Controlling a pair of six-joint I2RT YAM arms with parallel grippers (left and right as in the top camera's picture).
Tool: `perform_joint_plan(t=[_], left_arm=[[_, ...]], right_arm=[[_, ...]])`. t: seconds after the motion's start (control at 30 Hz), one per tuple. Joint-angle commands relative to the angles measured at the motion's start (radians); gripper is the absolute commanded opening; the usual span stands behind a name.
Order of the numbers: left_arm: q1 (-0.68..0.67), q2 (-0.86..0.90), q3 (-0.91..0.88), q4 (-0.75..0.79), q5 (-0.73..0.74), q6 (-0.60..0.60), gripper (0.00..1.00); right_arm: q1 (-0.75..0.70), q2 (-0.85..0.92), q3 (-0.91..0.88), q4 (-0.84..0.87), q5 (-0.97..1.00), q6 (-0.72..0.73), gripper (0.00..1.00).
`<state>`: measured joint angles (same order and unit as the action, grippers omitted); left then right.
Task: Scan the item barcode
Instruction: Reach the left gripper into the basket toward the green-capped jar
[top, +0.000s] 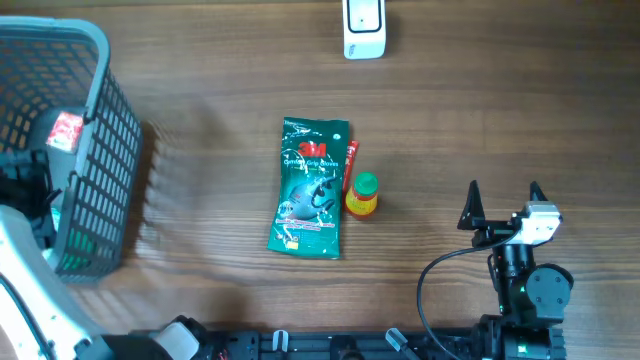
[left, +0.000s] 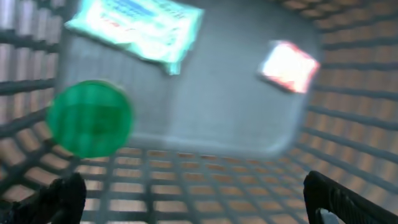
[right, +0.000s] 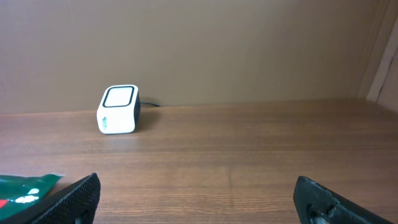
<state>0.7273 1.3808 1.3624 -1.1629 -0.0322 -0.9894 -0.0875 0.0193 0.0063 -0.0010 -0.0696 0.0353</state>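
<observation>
At table centre, overhead view, entries by size:

1. Table (top: 220, 290): brown wood grain, bearing everything listed
2. Basket (top: 100, 170): grey plastic lattice, at the 9 o'clock edge, well apart from the other items
3. Green packet (top: 312, 190): flat pouch lying face up at centre, long axis roughly 12 to 6 o'clock; dark green with a red 3M logo, a pale picture and white print; no barcode visible on the upper face. It lies at 9 o'clock from the right gripper, well apart, untouched
4. Right gripper (top: 503, 188): at 4 o'clock on the table, black fingers spread wide, nothing between them, pointing toward 12 o'clock
5. Left gripper (left: 193, 180): inside the basket, fingers spread wide, holding nothing; view blurred
6. Scanner (top: 364, 28): white box with a dark window, at 12 o'clock, about 1 o'clock from the packet, well apart
7. Bottle (top: 362, 195): small, yellow body, green cap, just beside the packet's 3 o'clock edge
8. Red strip (top: 351, 165): showing at the packet's 2 o'clock edge, kind unclear
9. Basket contents, blurred: teal packet (left: 137, 28), green round lid (left: 90, 118), red-and-white sachet (left: 289, 65)
</observation>
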Motion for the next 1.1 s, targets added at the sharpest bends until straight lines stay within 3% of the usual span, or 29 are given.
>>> perform_joint_plan(t=[0.0,0.2,0.37,1.07], left_arm=[[0.004,0.055,-0.004,-0.02,-0.048,-0.096,1.0],[0.005,0.143,-0.004,-0.042,-0.048,-0.097,1.0],[0.011,0.222,-0.004,-0.172,-0.101,-0.228,1.0],[0.011,0.247,-0.089,-0.198,-0.153,-0.227,1.0]], right_arm=[[0.006,-0.005,-0.001,0.002,0.01,-0.009,1.0],[0.006,-0.005,-0.001,0.002,0.01,-0.009,1.0],[0.006,-0.005,-0.001,0.002,0.01,-0.009,1.0],[0.006,-0.005,-0.001,0.002,0.01,-0.008,1.0]])
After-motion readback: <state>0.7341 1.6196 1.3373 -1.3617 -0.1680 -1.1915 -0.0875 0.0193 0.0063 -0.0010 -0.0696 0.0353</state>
